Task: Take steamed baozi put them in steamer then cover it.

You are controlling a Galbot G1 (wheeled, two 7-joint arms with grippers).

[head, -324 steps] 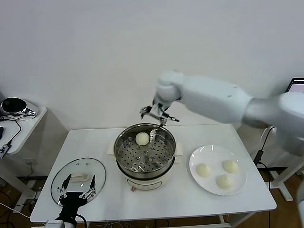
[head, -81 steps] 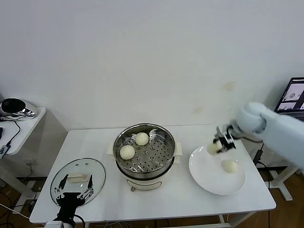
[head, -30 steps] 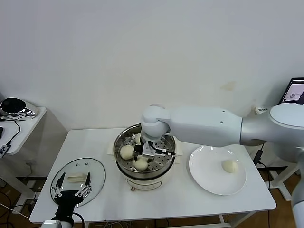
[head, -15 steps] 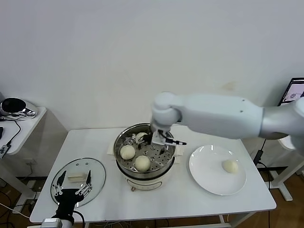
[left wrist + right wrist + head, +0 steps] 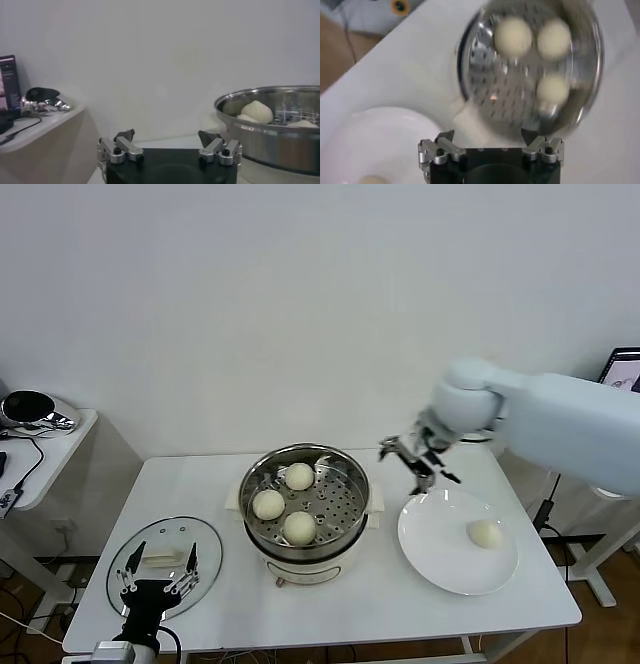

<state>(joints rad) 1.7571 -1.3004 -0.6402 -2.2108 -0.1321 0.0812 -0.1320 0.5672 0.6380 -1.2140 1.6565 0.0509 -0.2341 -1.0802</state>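
With three baozi in the steamer (image 5: 304, 499), right gripper (image 5: 418, 461) hangs open and empty between steamer and plate (image 5: 435, 556), last baozi (image 5: 485, 533) right of centre on the plate; left gripper (image 5: 156, 582) open, idle over cover (image 5: 165, 559).

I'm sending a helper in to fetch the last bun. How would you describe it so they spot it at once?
Find the white table and look to the right of the steel steamer, where a flat white plate sits. The baozi lies alone on that plate, near its right side; the three other buns are all inside the steamer.
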